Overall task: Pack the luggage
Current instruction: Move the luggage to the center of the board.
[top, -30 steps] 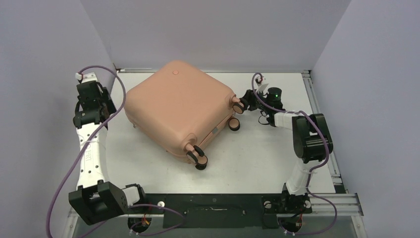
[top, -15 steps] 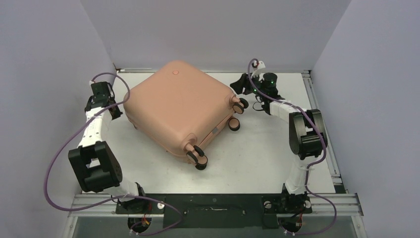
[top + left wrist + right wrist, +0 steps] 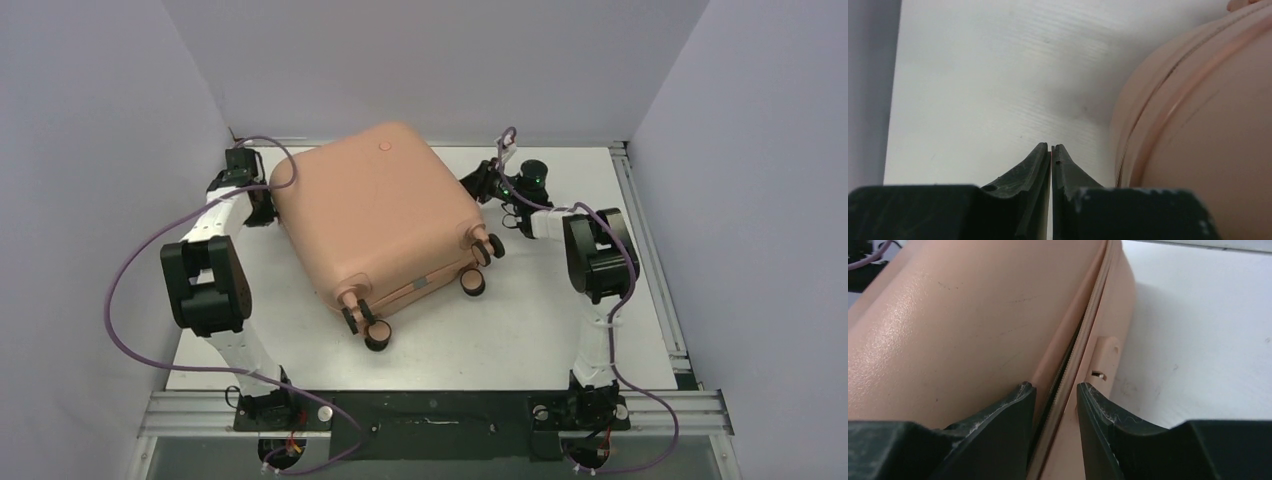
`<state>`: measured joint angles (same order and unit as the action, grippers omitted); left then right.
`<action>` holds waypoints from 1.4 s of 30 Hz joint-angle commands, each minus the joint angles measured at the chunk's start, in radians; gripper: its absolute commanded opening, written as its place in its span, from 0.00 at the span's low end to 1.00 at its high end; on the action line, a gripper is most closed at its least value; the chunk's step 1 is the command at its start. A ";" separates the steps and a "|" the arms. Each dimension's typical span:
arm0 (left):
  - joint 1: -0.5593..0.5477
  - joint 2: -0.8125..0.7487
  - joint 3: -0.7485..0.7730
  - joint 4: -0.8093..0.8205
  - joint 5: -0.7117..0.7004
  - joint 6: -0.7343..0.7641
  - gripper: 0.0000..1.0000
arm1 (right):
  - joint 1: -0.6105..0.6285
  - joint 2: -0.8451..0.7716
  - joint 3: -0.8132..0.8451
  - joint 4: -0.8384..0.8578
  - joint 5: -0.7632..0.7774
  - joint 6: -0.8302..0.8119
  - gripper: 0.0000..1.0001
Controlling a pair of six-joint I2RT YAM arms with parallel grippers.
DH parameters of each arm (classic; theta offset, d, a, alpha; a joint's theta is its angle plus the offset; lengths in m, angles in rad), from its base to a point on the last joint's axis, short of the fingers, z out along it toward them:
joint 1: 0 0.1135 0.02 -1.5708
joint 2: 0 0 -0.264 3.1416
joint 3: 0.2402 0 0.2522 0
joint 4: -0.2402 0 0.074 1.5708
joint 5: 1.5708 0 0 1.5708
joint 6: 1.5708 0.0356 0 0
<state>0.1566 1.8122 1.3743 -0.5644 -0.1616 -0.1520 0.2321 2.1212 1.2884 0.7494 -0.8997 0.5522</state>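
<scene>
Luggage [image 3: 385, 220] lid down, zipper seam [image 3: 1088, 315] gaping (zipping likely left). Left gripper [image 3: 1051, 149] pressed together, empty; right gripper [image 3: 1055, 387] part-spread astride seam.

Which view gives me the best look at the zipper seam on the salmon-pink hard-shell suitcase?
Right wrist: the zipper seam runs close up, teeth visible, between the open fingers of the right gripper. Left wrist shows only grooves around a rounded corner. Top external shows the whole salmon-pink suitcase, the seam a faint line near its wheels.
</scene>
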 commanded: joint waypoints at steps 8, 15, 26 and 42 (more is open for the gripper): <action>-0.241 0.103 0.237 -0.002 0.230 -0.013 0.17 | 0.083 -0.241 -0.045 -0.601 -0.009 -0.459 0.45; -0.074 -0.059 0.148 0.074 0.358 -0.074 0.59 | -0.145 -0.504 -0.321 -0.628 0.056 -0.733 0.53; -0.078 -0.241 0.009 0.109 0.442 0.073 0.85 | -0.192 -0.543 -0.256 -0.602 0.020 -0.431 0.56; -0.139 -0.010 0.069 0.068 0.437 0.122 0.78 | -0.164 -0.309 -0.200 -0.385 -0.229 0.252 0.62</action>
<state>0.0914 1.7542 1.3842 -0.4755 0.1280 -0.0113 0.0666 1.7985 1.1610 0.2417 -1.0065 0.6373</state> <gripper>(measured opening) 0.807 0.681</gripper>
